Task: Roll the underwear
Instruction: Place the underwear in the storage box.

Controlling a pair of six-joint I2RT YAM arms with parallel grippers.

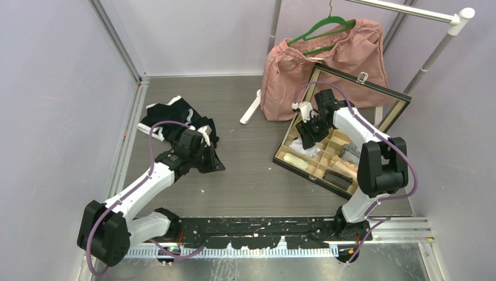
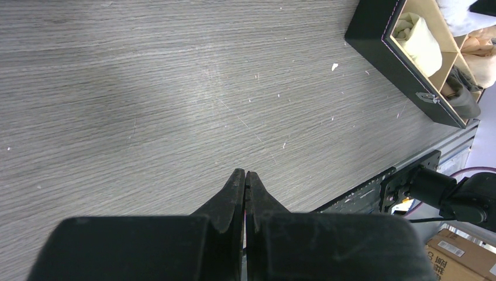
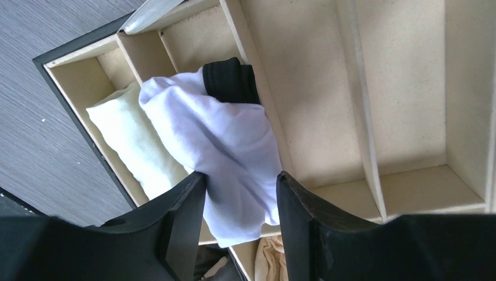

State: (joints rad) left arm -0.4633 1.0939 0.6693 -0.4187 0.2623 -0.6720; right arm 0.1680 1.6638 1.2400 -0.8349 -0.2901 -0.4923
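Note:
A white pair of underwear (image 3: pixel 222 146) with a black band (image 3: pixel 231 82) lies loosely bunched in a compartment of the black divided box (image 3: pixel 362 117). My right gripper (image 3: pixel 241 178) is open, one finger on each side of the white cloth. In the top view it hovers over the box's left part (image 1: pixel 308 137). A pile of mostly black underwear (image 1: pixel 169 117) lies on the table at the left. My left gripper (image 2: pixel 245 174) is shut and empty over bare table, just right of that pile (image 1: pixel 213 163).
The box (image 1: pixel 281 157) holds a cream roll (image 3: pixel 131 140) and other rolled items, with its lid open behind. A pink garment (image 1: pixel 327 64) on a green hanger (image 1: pixel 321 26) hangs from a white rack (image 1: pixel 433 55) at the back right. Walls enclose the table.

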